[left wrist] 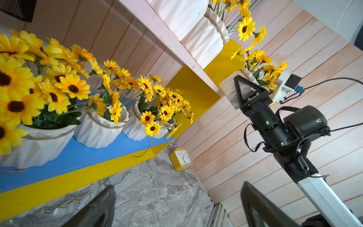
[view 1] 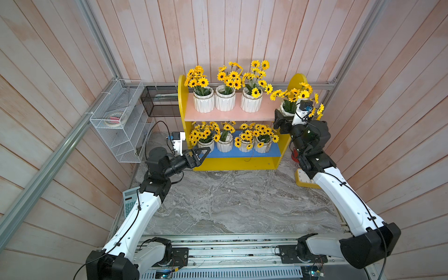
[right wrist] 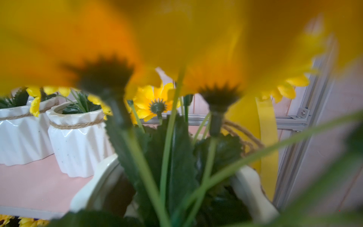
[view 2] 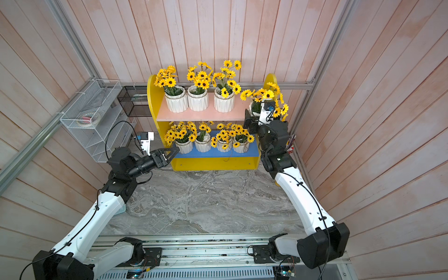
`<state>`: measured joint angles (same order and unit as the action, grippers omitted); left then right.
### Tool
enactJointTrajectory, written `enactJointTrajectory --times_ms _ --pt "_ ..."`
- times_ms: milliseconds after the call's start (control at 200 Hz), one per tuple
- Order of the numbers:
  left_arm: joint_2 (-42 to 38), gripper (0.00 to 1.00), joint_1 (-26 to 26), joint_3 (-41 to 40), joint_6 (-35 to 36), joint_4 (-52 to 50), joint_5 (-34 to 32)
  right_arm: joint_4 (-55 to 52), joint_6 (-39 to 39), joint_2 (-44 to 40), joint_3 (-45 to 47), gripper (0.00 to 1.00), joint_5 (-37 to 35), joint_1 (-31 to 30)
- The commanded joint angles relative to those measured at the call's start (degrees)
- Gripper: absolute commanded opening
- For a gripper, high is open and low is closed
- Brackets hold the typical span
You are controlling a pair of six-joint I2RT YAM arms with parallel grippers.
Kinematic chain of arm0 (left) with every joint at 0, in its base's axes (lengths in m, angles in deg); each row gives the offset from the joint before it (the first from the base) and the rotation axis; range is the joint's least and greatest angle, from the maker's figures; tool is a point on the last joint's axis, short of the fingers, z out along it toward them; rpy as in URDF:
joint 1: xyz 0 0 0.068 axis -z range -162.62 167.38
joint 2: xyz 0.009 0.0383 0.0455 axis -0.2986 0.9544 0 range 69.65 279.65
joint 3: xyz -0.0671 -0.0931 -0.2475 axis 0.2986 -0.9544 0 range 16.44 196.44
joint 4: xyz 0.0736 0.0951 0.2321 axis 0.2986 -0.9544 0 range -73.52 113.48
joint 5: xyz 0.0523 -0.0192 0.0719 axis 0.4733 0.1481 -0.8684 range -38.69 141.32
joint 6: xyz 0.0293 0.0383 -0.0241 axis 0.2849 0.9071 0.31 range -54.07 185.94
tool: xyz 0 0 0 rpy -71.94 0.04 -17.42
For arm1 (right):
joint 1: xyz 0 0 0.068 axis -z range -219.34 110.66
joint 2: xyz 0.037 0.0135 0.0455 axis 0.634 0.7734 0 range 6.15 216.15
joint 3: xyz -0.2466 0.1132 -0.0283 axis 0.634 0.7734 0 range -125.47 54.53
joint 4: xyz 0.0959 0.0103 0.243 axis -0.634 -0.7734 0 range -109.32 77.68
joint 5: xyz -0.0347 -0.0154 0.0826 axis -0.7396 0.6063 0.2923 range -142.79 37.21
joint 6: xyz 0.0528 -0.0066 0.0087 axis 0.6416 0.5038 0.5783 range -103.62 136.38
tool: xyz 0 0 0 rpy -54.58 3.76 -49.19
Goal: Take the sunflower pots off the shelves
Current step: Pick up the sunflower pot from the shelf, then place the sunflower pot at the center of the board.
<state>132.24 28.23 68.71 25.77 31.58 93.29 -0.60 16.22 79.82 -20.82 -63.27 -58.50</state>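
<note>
The shelves (view 1: pixel 183 97) are a yellow unit with a pink upper board (view 1: pixel 230 115) and a blue lower board (view 1: pixel 230 155). Three sunflower pots (view 1: pixel 225 101) stand in a row on the pink board. Several more (view 1: pixel 224 145) fill the blue board. A further sunflower pot (view 1: pixel 283 110) is held in the air off the right front corner of the pink board. My right gripper (view 1: pixel 287 115) is shut on its sides, one finger (left wrist: pixel 245 88) flat against it. My left gripper (view 1: pixel 202 154) hangs open and holds nothing, just in front of the leftmost lower pot (view 1: pixel 206 145).
A white wire rack (view 1: pixel 116 121) and a black mesh basket (view 1: pixel 160 100) hang on the wall left of the shelves. A yellow clock (left wrist: pixel 181 159) lies on the marble table (view 1: pixel 230 201) by the right wall. A calculator (view 1: pixel 128 201) lies under the left arm.
</note>
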Motion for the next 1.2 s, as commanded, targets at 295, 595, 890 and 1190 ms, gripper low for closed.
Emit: enactJointTrajectory --times_ms 295,595,890,1190 --pt "-2.8 1.0 0.1 -3.3 2.6 -1.3 -3.3 4.8 -1.8 -10.0 8.8 0.0 -4.3 -6.6" --pt "-11.8 1.0 -0.2 -9.3 8.3 -7.2 -16.6 19.7 -4.8 -15.7 26.1 0.0 -3.0 -20.1" --pt "-16.8 1.0 -4.4 -14.0 9.4 -14.0 -29.9 45.7 -3.0 -6.9 42.5 0.0 -2.4 -32.2" --pt "-19.7 1.0 -7.9 -15.6 10.0 -12.1 -29.5 73.6 -2.0 18.2 44.0 0.0 0.3 -34.7"
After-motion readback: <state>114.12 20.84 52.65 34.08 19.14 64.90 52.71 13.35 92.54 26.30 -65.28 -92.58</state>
